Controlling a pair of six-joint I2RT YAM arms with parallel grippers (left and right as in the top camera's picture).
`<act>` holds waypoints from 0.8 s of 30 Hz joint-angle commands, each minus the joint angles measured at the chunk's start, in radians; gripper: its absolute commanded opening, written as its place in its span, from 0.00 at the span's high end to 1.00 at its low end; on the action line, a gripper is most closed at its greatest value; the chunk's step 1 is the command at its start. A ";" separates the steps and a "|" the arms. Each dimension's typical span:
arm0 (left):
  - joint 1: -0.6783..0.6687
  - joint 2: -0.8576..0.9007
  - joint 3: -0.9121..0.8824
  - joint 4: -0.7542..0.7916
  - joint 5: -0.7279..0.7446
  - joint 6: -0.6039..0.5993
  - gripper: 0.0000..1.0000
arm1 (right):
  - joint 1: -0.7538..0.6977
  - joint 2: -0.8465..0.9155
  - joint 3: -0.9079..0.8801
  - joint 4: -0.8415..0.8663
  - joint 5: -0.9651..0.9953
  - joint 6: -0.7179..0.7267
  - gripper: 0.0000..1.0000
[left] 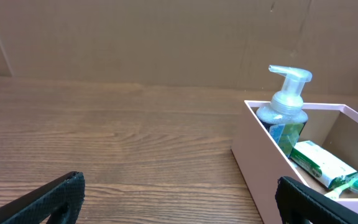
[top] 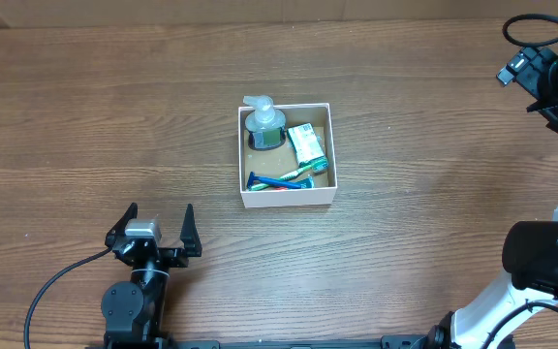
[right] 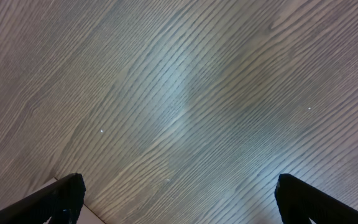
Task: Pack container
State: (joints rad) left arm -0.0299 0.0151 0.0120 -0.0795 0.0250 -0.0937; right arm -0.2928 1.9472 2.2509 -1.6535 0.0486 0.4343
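Note:
The container (top: 289,198), a small white-walled square box with a brown floor, sits at the table's middle. Inside stand a clear pump bottle (top: 263,123), a white-green packet (top: 307,142) and a blue razor and a green toothbrush (top: 289,178). My left gripper (top: 155,233) is open and empty near the front left, well away from the box. In the left wrist view (left: 179,202) the container (left: 263,155) is at the right, with the pump bottle (left: 286,109) and the packet (left: 322,162) inside. My right gripper (right: 179,202) is open and empty, high above bare wood; the right arm (top: 550,78) is at the far right.
A cardboard wall (left: 166,37) stands behind the table's far edge. The left arm's black cable (top: 51,286) runs along the front left. The right arm's base (top: 541,262) is at the front right.

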 commanded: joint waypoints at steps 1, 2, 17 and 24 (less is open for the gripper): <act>0.010 -0.011 -0.007 0.002 -0.014 0.023 0.00 | 0.005 -0.011 0.007 0.002 -0.001 0.005 0.00; 0.010 -0.011 -0.007 0.002 -0.014 0.023 0.00 | 0.005 -0.011 0.007 0.003 -0.001 0.005 0.00; 0.010 -0.011 -0.007 0.002 -0.014 0.023 0.00 | 0.143 -0.389 0.007 0.002 -0.001 0.005 0.00; 0.010 -0.011 -0.007 0.002 -0.014 0.023 0.00 | 0.262 -0.613 -0.003 0.002 -0.001 0.005 0.00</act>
State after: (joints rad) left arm -0.0299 0.0151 0.0120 -0.0799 0.0250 -0.0937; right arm -0.0559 1.3777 2.2486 -1.6531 0.0444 0.4343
